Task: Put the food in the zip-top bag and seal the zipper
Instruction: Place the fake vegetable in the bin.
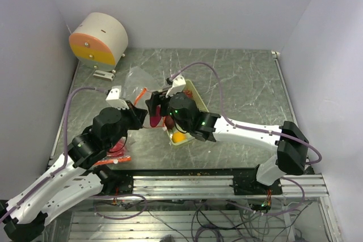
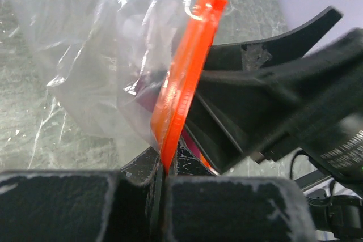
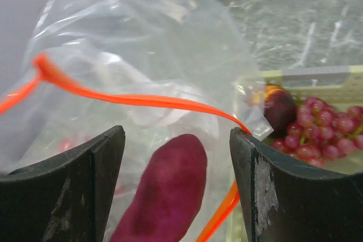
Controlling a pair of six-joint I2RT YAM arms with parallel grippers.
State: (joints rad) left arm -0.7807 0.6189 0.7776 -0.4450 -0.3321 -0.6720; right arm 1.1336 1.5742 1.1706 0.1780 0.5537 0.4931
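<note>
The clear zip-top bag point(image 1: 138, 79) is held up at mid-table by its orange zipper point(image 2: 184, 77). My left gripper point(image 2: 161, 168) is shut on the zipper's lower end. My right gripper point(image 3: 177, 179) reaches into the bag mouth, jaws open. A purple sweet potato point(image 3: 164, 191) lies between its fingers point(image 3: 96, 162), with a gap on each side. In the pale green tray point(image 3: 317, 77) beside the bag are a purple grape bunch point(image 3: 317, 128) and a dark round fruit point(image 3: 279, 109). From above, an orange point(image 1: 179, 137) shows at the tray's near end, and the right gripper point(image 1: 154, 109) meets the left gripper point(image 1: 136, 111).
A round white and orange device point(image 1: 99, 38) stands at the back left. A red item point(image 1: 116, 148) lies under the left arm. White walls close in on three sides, and a metal rail point(image 1: 227, 182) runs along the near edge.
</note>
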